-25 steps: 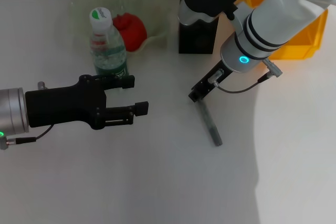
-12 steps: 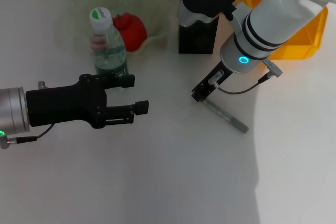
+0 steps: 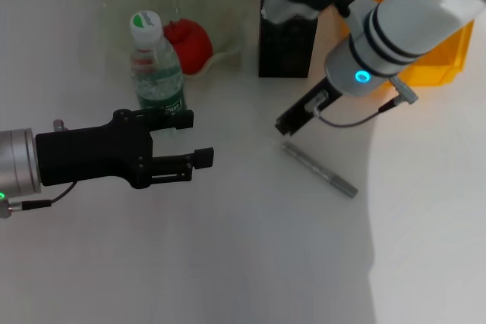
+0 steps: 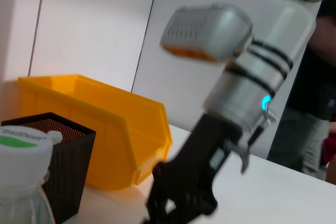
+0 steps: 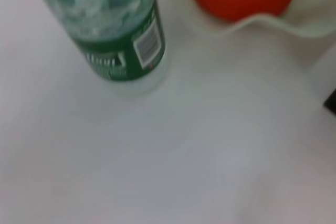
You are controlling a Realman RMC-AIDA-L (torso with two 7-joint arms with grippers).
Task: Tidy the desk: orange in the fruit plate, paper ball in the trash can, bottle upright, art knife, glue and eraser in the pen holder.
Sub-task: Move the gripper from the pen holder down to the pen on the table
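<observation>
Knife point(image 3: 320, 170) lies on open desk; right end effector point(image 3: 292, 122) above, grip unclear; left end effector point(image 3: 199, 138) spread.

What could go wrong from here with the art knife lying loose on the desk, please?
The art knife lies flat on the desk, apart from the right gripper above its end; a regrasp on so thin a thing may slip or push it away. The pen holder stands close beside the right arm, which might knock it. The left gripper hovers open near the upright bottle and could tip it.
</observation>
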